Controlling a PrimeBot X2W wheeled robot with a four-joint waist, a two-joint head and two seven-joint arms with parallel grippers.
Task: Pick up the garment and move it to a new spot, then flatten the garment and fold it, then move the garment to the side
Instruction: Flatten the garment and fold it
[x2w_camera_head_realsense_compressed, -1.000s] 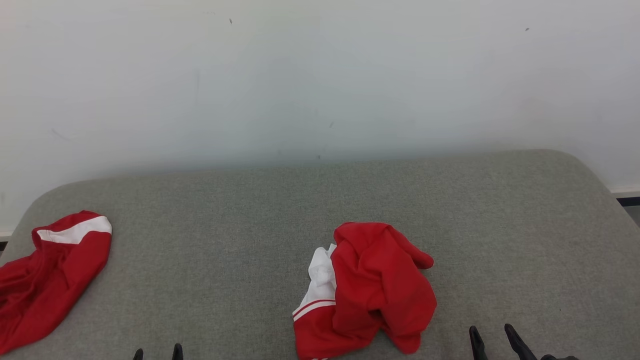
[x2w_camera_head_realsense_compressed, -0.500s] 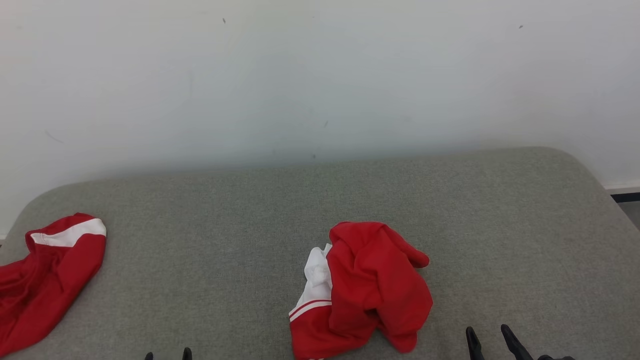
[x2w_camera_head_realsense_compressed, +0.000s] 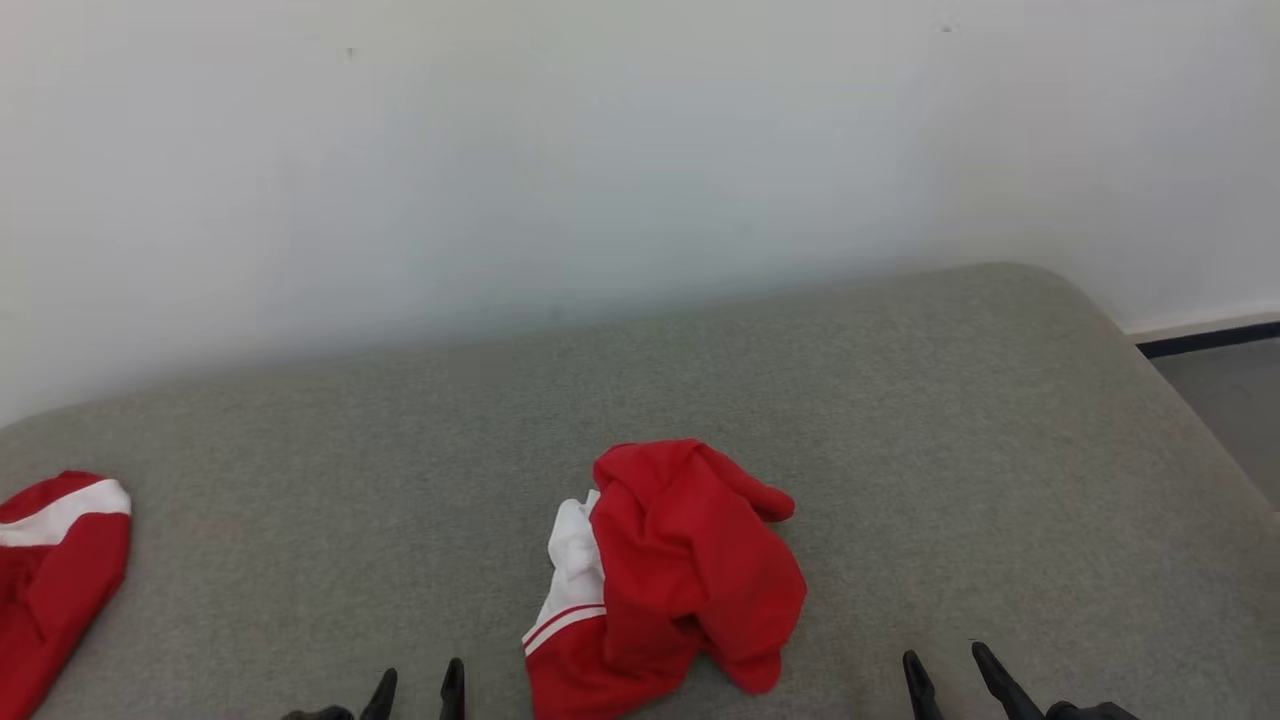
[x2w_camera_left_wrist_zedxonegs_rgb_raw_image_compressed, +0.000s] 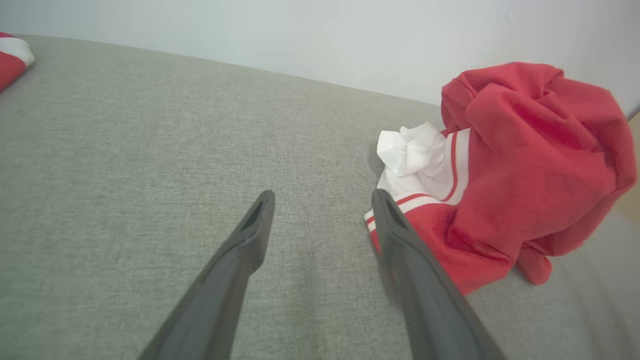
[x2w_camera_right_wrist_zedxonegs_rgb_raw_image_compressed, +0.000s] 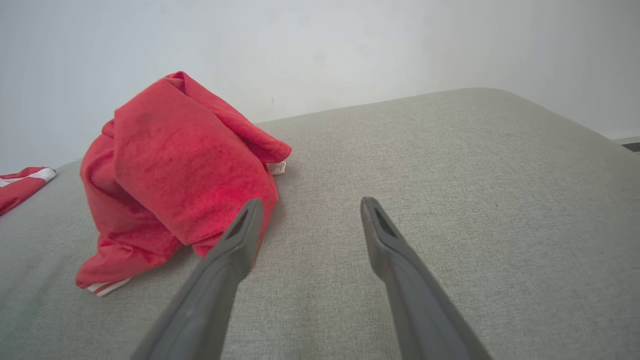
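Zero steps done, judging by the crumpled red-and-white garment (x2w_camera_head_realsense_compressed: 680, 570) heaped untouched at near edge of cushion (x2w_camera_head_realsense_compressed: 950, 430), mid-width. Flanking it, left gripper (x2w_camera_head_realsense_compressed: 420, 682) and right gripper (x2w_camera_head_realsense_compressed: 946, 668), both spread, empty. Pickup, flattening, folding, side-move remain.
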